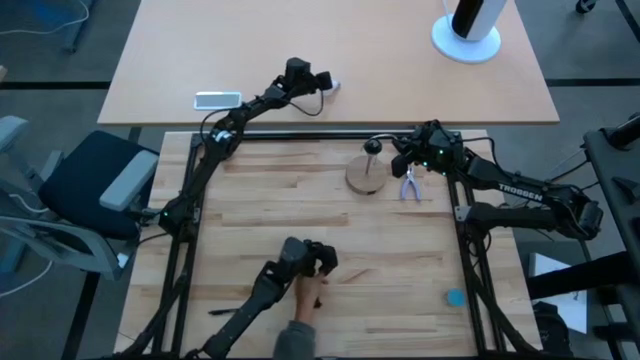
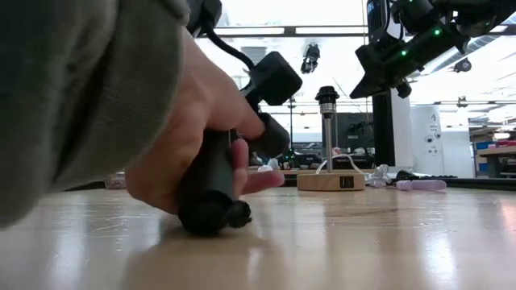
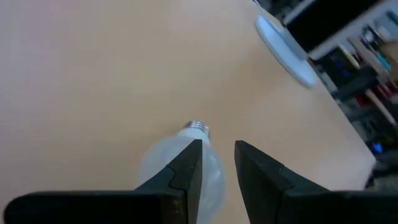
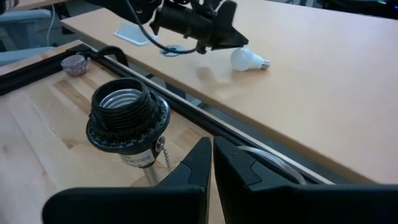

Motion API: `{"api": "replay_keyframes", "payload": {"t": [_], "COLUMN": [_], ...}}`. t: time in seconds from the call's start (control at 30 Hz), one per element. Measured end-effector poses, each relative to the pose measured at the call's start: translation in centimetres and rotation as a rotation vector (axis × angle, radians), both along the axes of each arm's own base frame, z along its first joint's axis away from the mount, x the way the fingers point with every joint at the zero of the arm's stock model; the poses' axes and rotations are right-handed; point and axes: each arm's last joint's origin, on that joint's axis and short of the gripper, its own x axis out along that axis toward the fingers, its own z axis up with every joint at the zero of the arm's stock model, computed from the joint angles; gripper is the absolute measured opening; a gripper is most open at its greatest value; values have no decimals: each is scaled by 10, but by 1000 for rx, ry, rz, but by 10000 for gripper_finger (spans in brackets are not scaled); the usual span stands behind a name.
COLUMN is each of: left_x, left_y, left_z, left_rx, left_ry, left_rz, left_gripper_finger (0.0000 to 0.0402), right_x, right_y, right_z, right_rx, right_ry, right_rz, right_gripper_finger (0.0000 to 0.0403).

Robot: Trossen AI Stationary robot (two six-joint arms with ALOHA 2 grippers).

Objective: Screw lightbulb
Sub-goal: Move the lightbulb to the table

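Note:
The white frosted lightbulb [image 3: 186, 163] lies on its side on the far tan table, also showing in the high view [image 1: 333, 86] and the right wrist view [image 4: 247, 59]. My left gripper [image 3: 217, 146] is open and hovers just above and beside it, one finger over the bulb's glass. The black lamp socket [image 4: 127, 115] stands on a post on the round wooden disc [image 1: 365, 178]. My right gripper [image 4: 212, 148] is shut and empty, above the table just right of the socket.
A person's hand [image 2: 189, 137] grips a dark arm-like device [image 1: 300, 265] at the near table edge. Purple-handled pliers [image 1: 408, 185] lie right of the disc. A blue piece [image 1: 455, 296] lies near right. A white flat object [image 1: 217, 99] and a white-based black cylinder [image 1: 468, 30] sit on the far table.

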Motion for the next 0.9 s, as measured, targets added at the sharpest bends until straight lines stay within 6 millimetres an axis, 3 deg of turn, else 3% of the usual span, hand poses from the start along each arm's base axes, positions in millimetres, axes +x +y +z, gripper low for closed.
{"api": "replay_keyframes", "payload": {"t": [0.9], "left_x": [16], "left_y": [-12], "left_z": [-1], "left_rx": [10], "left_ry": [17], "left_rz": [-10], "left_gripper_finger": [87], "right_x": [0], "right_y": [1], "right_z": [-2], "right_rx": [14], "right_ry": [13], "right_rz": [30], "right_gripper_finger": [13]}}
